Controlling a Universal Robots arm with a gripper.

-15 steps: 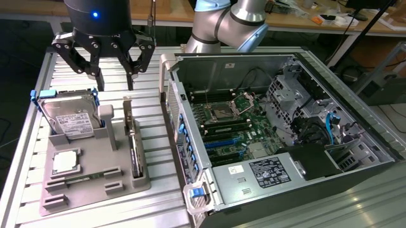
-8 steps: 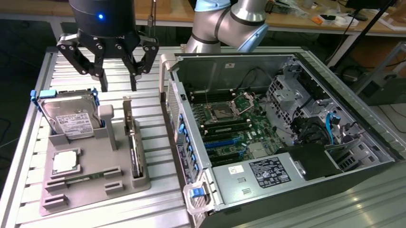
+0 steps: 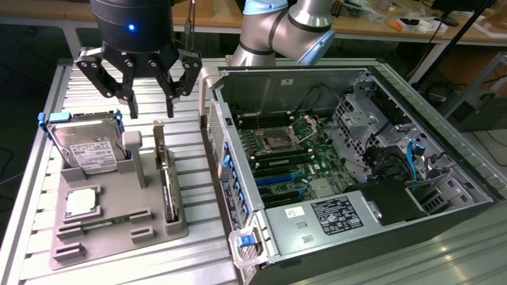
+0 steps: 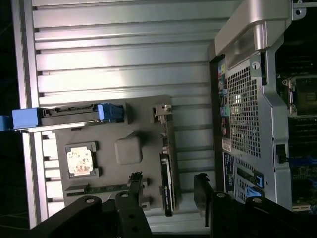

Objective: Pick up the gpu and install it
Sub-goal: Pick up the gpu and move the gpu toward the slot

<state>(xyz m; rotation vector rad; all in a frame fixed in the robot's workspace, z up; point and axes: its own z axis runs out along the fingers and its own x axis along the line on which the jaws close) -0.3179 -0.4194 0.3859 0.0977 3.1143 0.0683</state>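
The gpu stands on its long edge in a slot along the side of a grey holder nearest the computer, showing as a thin dark card with a metal bracket at its far end. In the wrist view the gpu runs between my two dark fingertips. My gripper hangs open above the far end of the holder, well clear of the card, with nothing between its fingers. From the wrist, my gripper straddles the line of the card.
A hard drive in a blue frame stands at the holder's far corner, with a square CPU chip lying flat in front of it. An open computer case with its motherboard exposed lies at the exterior view's right, on a slatted metal table.
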